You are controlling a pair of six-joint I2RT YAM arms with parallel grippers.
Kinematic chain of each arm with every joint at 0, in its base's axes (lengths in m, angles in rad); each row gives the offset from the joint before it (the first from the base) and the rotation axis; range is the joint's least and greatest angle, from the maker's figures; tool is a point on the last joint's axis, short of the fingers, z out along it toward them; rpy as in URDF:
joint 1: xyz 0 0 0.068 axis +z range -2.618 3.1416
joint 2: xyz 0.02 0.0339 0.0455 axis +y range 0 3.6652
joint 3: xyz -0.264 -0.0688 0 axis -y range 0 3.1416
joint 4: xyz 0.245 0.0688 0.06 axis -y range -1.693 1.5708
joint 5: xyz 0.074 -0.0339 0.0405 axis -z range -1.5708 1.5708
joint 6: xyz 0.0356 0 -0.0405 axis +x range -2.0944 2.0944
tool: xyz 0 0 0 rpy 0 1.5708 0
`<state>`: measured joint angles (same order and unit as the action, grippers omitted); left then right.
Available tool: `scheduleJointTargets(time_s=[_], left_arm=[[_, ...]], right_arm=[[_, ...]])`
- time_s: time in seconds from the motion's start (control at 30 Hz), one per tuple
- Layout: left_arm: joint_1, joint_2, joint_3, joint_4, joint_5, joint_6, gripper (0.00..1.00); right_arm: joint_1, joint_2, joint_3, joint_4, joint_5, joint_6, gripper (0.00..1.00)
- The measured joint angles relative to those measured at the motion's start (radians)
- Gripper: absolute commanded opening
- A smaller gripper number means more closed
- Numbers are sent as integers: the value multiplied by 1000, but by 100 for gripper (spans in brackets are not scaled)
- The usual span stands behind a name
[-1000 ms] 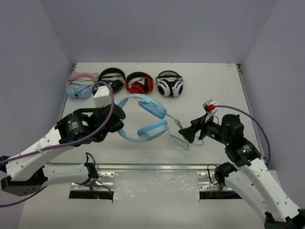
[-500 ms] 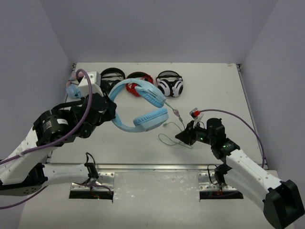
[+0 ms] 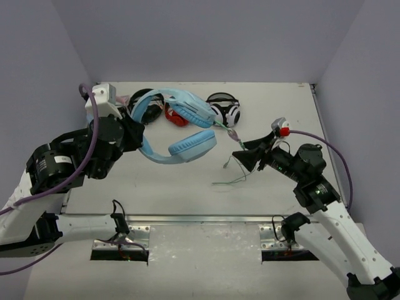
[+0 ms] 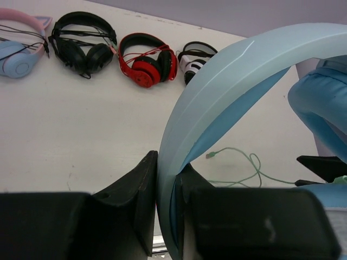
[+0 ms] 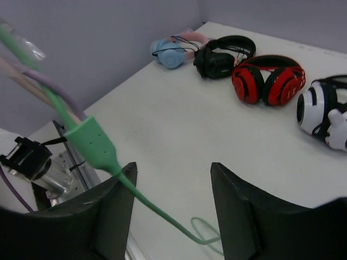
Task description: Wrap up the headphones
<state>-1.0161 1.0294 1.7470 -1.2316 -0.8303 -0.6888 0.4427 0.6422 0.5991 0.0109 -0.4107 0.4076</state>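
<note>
The light sky-blue headphones (image 3: 192, 145) hang in the air over the table's left middle. My left gripper (image 3: 139, 134) is shut on their headband (image 4: 227, 81), which is pinched between the two black fingers (image 4: 142, 184). The thin mint-green cable (image 3: 231, 178) trails from an ear cup down to a loose loop on the table. My right gripper (image 3: 240, 156) hovers to the right of the headphones, open. In the right wrist view the cable (image 5: 157, 208) and its green inline piece (image 5: 95, 142) pass by the left finger, between the spread jaws of the right gripper (image 5: 172, 167), ungripped.
Along the back of the table lies a row of other headphones: a pale blue pair with pink ears (image 4: 19, 54), a black pair (image 4: 81, 46), a red pair (image 4: 146, 62) and a white-and-black pair (image 3: 228, 112). Purple walls enclose the table on three sides.
My left gripper has lifted the headphones higher, toward the back left. The right gripper rose from above the cable on the table and is now closing.
</note>
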Motion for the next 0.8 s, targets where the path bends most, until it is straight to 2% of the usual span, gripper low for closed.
scheduleJointTargets(time_s=[0.03, 0.07, 0.3, 0.33, 0.37, 0.43, 0.47, 0.53, 0.6, 0.63, 0.67, 0.8], left_arm=[[0, 0, 6, 1, 0, 5, 0], [0, 0, 11, 2, 0, 8, 1], [0, 5, 44, 16, -1, 28, 0], [0, 7, 46, 14, -6, 31, 0], [0, 9, 47, 13, -13, 32, 0], [0, 11, 47, 13, -23, 32, 0], [0, 11, 46, 18, -24, 32, 0], [0, 1, 34, 39, -19, 34, 0], [0, -18, 13, 60, -9, 36, 1], [0, -28, 2, 71, 0, 40, 0], [0, -38, -7, 84, 10, 48, 0], [0, -56, -28, 128, 60, 82, 0]], right_arm=[[0, -1, 26, -10, 1, -5, 13], [0, 6, 51, -28, 5, -11, 1], [0, 155, 212, -151, 70, -50, 1], [0, 169, 232, -175, 75, -55, 2], [0, 179, 259, -208, 80, -61, 13], [0, 177, 297, -230, 87, -67, 18], [0, 171, 306, -230, 87, -69, 17], [0, 140, 299, -208, 85, -70, 8], [0, 113, 250, -167, 76, -64, 11], [0, 98, 210, -137, 64, -59, 17], [0, 88, 164, -108, 52, -50, 31], [0, 96, -12, -6, -3, -3, 40]])
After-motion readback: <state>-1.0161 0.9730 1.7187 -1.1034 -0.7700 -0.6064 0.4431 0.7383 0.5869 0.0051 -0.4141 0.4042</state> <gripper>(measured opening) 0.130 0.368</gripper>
